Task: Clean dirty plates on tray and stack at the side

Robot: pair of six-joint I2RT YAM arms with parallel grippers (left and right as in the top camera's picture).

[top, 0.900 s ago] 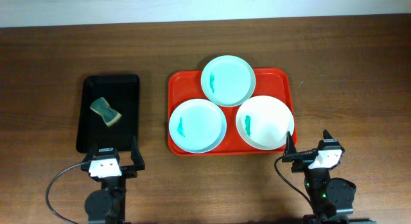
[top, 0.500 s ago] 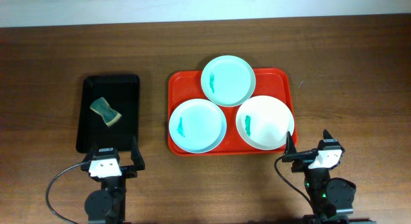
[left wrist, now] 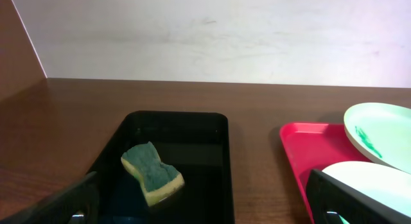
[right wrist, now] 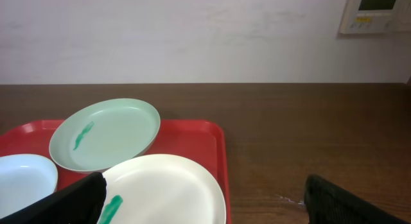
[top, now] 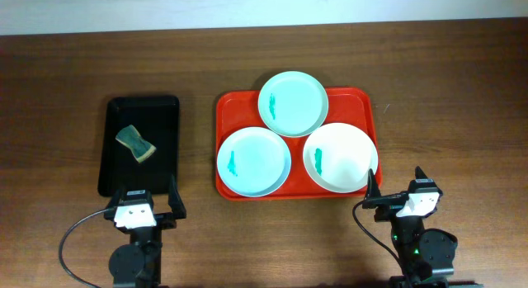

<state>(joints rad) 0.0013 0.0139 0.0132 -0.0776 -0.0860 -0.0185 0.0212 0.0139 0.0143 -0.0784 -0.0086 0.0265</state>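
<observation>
The left gripper (top: 148, 195) is being held with its fingers spread wide on nothing, at the near end of the black tray (top: 161, 110), where a green-and-yellow sponge (top: 135, 144) is lying. The right gripper (top: 394, 181) is likewise being held wide apart and empty, just beside the near right corner of the red tray (top: 231, 106). Three teal-smeared plates are being carried there: far plate (top: 292, 103), near-left plate (top: 253, 161), near-right plate (top: 340, 157).

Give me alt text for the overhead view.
Three green-smeared plates sit on a red tray. To its left, a sponge lies in a black tray. The left hand and right hand sit open at the near edge.
</observation>
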